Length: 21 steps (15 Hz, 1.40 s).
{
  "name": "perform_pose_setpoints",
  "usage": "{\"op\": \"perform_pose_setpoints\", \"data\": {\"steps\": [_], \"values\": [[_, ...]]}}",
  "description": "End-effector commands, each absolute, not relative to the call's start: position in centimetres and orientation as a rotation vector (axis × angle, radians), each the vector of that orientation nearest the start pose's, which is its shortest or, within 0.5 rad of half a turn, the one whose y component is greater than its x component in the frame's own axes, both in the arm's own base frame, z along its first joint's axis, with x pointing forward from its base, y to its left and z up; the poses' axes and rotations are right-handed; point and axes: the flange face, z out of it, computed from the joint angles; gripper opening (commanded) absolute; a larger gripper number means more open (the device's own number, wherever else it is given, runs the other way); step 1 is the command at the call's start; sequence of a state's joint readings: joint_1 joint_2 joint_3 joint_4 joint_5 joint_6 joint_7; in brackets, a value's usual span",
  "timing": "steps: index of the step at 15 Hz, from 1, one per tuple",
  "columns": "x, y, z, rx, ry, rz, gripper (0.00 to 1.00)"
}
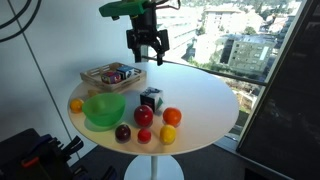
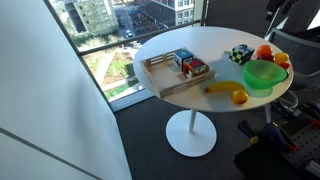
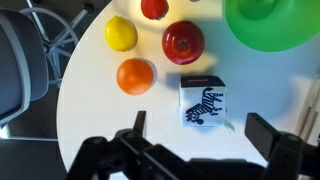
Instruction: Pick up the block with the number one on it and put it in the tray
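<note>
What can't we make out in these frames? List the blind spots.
- Number on the small dark cube block: the wrist view shows only a black-and-white patterned face with no readable digit. It is too small in both exterior views.
- Small objects in the shallow light-wood tray: too small and blurred in both exterior views. The tray is mostly outside the wrist view.
- Round green bowl: cut off by the wrist view's top edge.

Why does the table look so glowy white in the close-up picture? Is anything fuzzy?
In the wrist view, daylight washes the table almost pure white, yet the block looks sharp; in an exterior view, the window outshines everything indoors.
</note>
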State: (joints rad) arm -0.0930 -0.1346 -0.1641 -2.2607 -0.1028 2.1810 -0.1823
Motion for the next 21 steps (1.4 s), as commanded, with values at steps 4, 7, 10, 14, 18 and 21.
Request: {"op": "perform_pose_setpoints", "data": {"steps": [4, 7, 10, 14, 18, 21], "values": [[52.8, -13.0, 41.1, -3.182, -0.127, -0.029, 1.00], [53.8, -12.9, 40.5, -3.178, -0.149, -0.017, 1.00], [53.3, -12.7, 40.0, -3.196, -0.124, -0.018, 1.00], [53.5, -12.7, 40.1, -3.197, -0.126, -0.020, 1.00], [53.5, -12.7, 40.1, -3.197, -0.127, -0.020, 1.00], [54.1, -12.3, 38.8, -3.194, -0.113, 0.014, 1.00]]}}
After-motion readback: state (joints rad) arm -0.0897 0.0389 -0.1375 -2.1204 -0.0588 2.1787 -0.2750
